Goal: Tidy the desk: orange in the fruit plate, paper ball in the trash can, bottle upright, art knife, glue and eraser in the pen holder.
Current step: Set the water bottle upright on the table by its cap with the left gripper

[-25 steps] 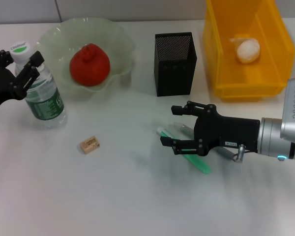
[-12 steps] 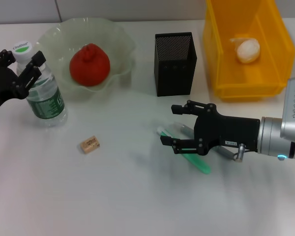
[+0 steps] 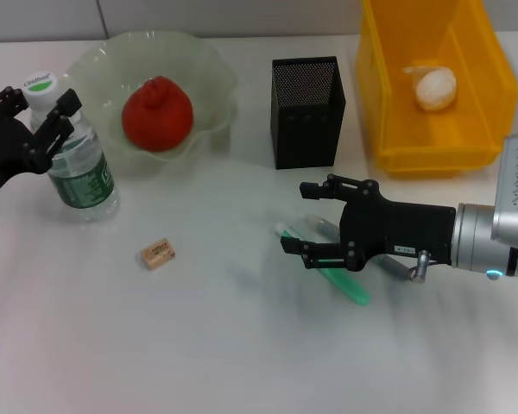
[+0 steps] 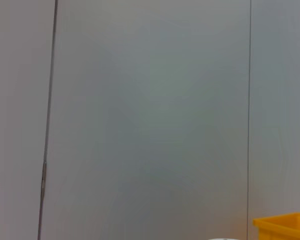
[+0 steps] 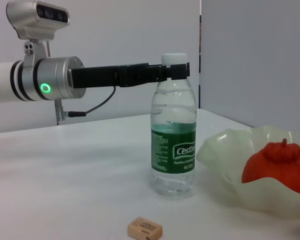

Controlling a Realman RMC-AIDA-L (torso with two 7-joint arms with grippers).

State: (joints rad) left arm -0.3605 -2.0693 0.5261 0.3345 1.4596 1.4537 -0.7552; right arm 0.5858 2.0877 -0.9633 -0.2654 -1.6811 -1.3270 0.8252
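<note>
Already the bottle [image 3: 76,155] stands upright in the head view, well to the left of the pen holder [image 3: 306,110], and over the last second it has barely shifted while the left gripper [image 3: 43,121] stays closed around its neck, fingers apparently clamped rather than released. The orange [image 3: 158,113] sits in the fruit plate [image 3: 203,65], between bottle and holder, and the paper ball [image 3: 436,89] lies in the yellow trash can [image 3: 483,78] to the holder's right, so three parts look done. Nearer the robot than the holder, the right gripper [image 3: 315,220] hovers with fingers apart over the green art knife [image 3: 345,285], unmoved; the eraser [image 3: 156,254] lies apart. Next, the left wrist view shows only wall and a trash-can corner. Finally, the right wrist view confirms the bottle upright, the far gripper [image 5: 175,70] at its cap.
</note>
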